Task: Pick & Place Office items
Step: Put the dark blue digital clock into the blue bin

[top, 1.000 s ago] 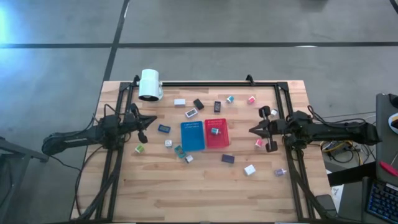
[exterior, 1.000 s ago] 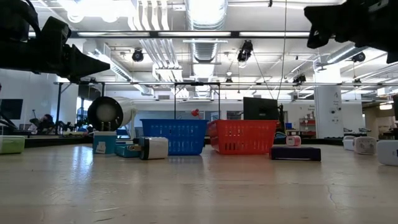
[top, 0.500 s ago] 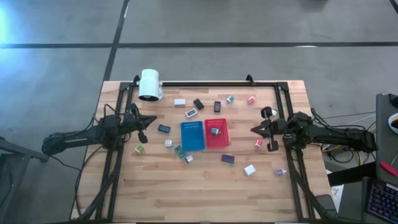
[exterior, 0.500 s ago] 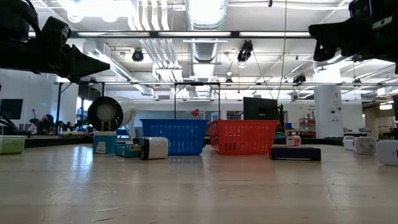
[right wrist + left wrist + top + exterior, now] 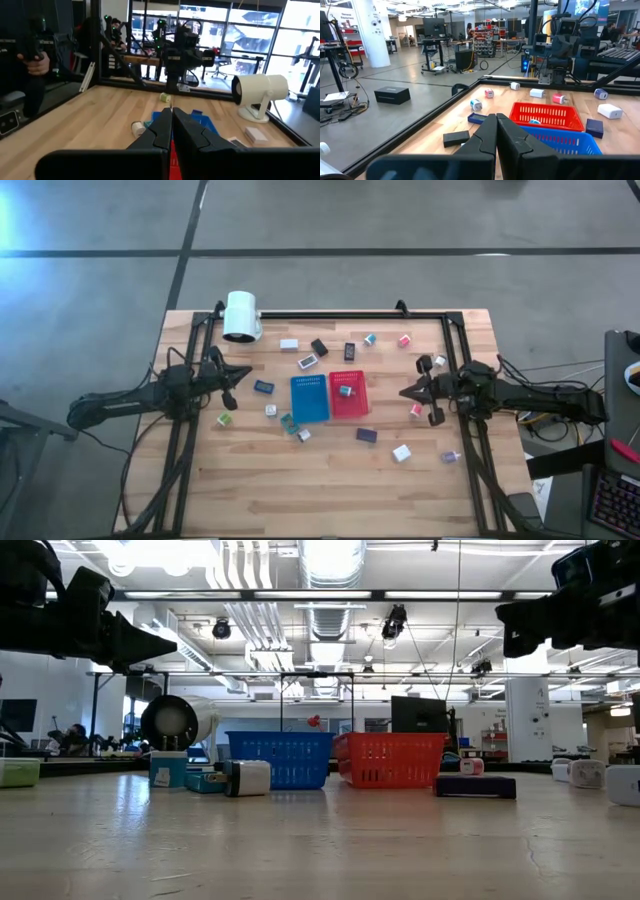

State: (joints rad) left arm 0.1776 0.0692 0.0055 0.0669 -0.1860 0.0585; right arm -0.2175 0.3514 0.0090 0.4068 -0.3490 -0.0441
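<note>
Both of your hands hang closed and empty.
Your right hand [image 5: 408, 391] hovers beside the red tray [image 5: 347, 405]; your left hand [image 5: 243, 372] waits over the desk's [image 5: 330, 480] left side.

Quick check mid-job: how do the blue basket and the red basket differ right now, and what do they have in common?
Colour: the blue basket is blue, the red basket red. Contents: the red basket holds one small item; the blue basket shows none. Position: the blue basket lies on the side of the left hand, the red basket on the side of the right hand. Shared: both are rectangular, slotted, and stand side by side mid-table.
</note>
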